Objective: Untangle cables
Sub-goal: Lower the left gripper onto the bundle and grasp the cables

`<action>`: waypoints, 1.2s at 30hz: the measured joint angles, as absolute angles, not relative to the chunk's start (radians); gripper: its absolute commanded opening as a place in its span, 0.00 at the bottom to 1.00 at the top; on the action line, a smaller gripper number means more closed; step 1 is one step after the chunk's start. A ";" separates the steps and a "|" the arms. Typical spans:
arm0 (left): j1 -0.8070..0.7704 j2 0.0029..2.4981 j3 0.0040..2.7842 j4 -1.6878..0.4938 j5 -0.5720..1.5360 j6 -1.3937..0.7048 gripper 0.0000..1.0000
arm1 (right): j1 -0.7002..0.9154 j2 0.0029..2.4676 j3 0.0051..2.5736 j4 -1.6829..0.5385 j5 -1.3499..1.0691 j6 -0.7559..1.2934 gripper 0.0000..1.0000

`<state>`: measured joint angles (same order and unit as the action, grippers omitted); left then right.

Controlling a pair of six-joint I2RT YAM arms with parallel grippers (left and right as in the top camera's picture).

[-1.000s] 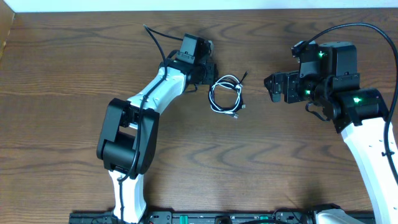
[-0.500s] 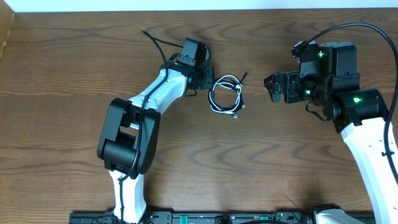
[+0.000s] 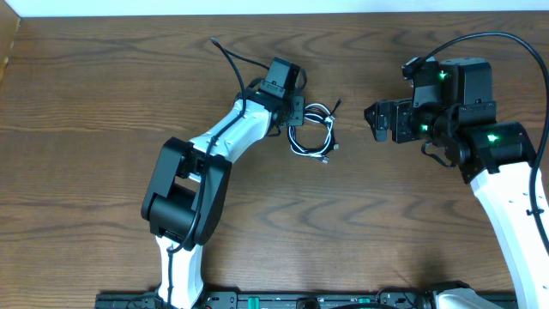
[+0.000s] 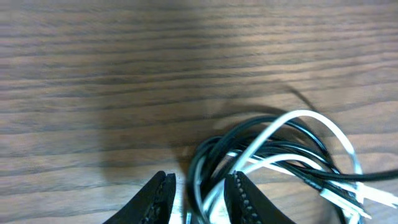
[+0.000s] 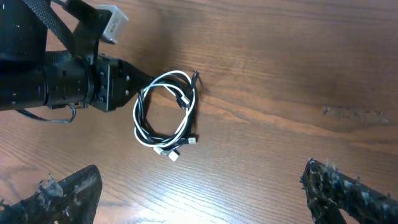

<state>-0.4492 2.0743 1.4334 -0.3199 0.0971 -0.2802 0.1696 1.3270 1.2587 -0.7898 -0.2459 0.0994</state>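
Observation:
The cables lie as one small tangled coil of white and black cord at the table's middle. My left gripper is at the coil's upper left edge. In the left wrist view, the near strands of the cables pass between the jaws of the left gripper, close to the right finger. The jaws stand narrowly apart, and a gap remains beside the left finger. The right gripper hovers right of the coil, wide open and empty. In the right wrist view the cables lie ahead of the right gripper.
A thick black arm wire loops behind the left wrist. The wooden table's far edge runs along the top of the overhead view. Bare wood spreads in front of the coil.
The left gripper has lowered a little at the coil's edge and narrowed its jaws, which now straddle the strands. The right arm and the coil have not moved.

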 measured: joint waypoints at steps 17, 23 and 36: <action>-0.488 2.074 1.433 -0.332 0.023 -0.299 0.27 | 0.170 1.327 1.259 -0.801 -0.246 0.099 0.99; -0.488 2.086 1.433 -0.332 0.020 -0.348 0.26 | 0.170 1.327 1.259 -0.805 -0.246 0.099 0.99; -0.498 2.130 1.433 -0.329 0.051 -0.521 0.08 | 0.170 1.327 1.259 -0.836 -0.242 0.099 0.99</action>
